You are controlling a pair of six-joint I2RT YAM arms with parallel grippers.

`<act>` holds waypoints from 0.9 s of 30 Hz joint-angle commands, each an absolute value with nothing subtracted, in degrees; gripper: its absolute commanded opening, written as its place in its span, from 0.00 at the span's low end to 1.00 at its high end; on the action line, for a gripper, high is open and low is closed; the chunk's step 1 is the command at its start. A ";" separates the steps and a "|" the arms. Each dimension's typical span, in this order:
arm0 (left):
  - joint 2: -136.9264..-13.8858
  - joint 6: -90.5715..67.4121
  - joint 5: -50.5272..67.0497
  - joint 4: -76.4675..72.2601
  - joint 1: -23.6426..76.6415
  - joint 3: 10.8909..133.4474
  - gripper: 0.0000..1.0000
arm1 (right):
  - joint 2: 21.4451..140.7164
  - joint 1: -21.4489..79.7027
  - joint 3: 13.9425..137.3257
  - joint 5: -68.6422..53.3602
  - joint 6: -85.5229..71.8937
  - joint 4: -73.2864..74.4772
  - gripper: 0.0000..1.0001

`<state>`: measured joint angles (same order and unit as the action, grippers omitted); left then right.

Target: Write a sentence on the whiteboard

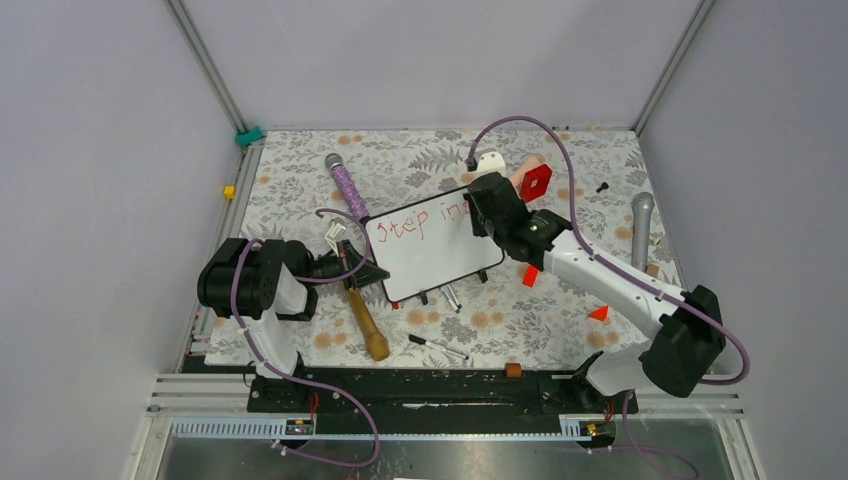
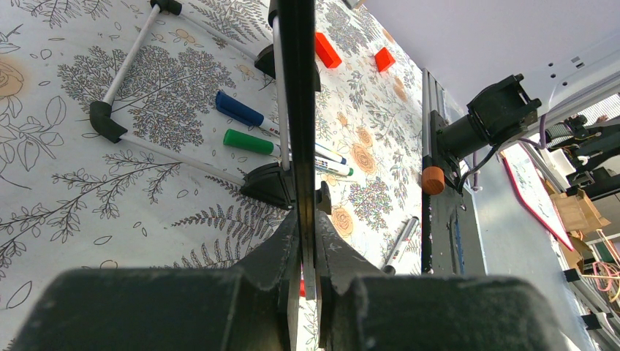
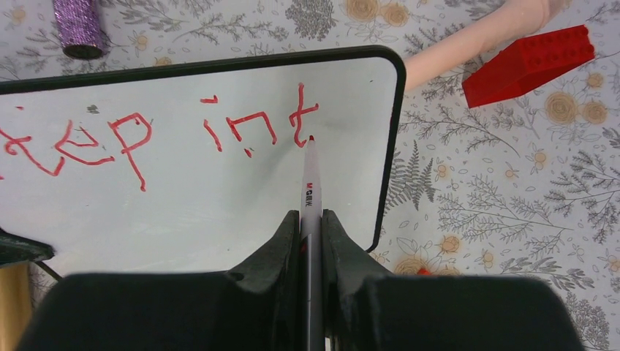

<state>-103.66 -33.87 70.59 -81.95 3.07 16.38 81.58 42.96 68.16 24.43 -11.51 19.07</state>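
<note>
The whiteboard [image 1: 440, 255] stands tilted on small black feet in the middle of the table. Red lettering [image 3: 146, 135] on it reads "step int" in one line. My right gripper [image 3: 312, 223] is shut on a white marker [image 3: 311, 186] whose red tip touches the board just right of the "t". In the top view the right gripper [image 1: 480, 215] is over the board's upper right corner. My left gripper [image 2: 307, 219] is shut on the whiteboard's black edge [image 2: 296, 110], seen edge-on, and holds its left side [image 1: 372, 262].
Blue [image 2: 241, 110] and green [image 2: 252, 141] markers lie under the board beside its wire stand [image 2: 121, 69]. A black marker [image 1: 437, 346], a gold microphone [image 1: 366, 320], a purple microphone [image 1: 345, 185], a grey microphone [image 1: 641, 228] and red blocks [image 1: 536, 182] lie around it.
</note>
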 commanded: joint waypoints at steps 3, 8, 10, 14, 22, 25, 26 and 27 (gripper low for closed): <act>-104.50 -31.11 73.56 -84.46 3.43 16.88 0.00 | 73.32 42.40 67.36 26.90 -10.20 18.50 0.00; -104.52 -31.07 73.49 -84.46 3.43 16.90 0.00 | 74.15 42.06 67.24 27.97 -9.79 18.04 0.00; -104.50 -31.02 73.53 -84.46 3.42 16.88 0.00 | 75.22 41.78 67.64 27.95 -9.83 17.99 0.00; -104.52 -30.98 73.58 -84.46 3.38 16.88 0.00 | 76.99 41.38 68.14 27.40 -10.06 17.10 0.00; -104.50 -31.11 73.58 -84.50 3.43 16.88 0.00 | 80.13 40.76 69.33 26.31 -10.33 16.35 0.00; -104.54 -31.06 73.64 -84.46 3.41 16.88 0.00 | 80.95 40.61 69.82 26.23 -10.42 16.36 0.00; -104.51 -31.11 73.64 -84.46 3.41 16.88 0.00 | 81.09 40.58 69.87 26.21 -10.39 16.22 0.00; -104.50 -31.07 73.60 -84.42 3.38 16.88 0.00 | 81.34 40.58 69.95 26.12 -10.43 16.12 0.00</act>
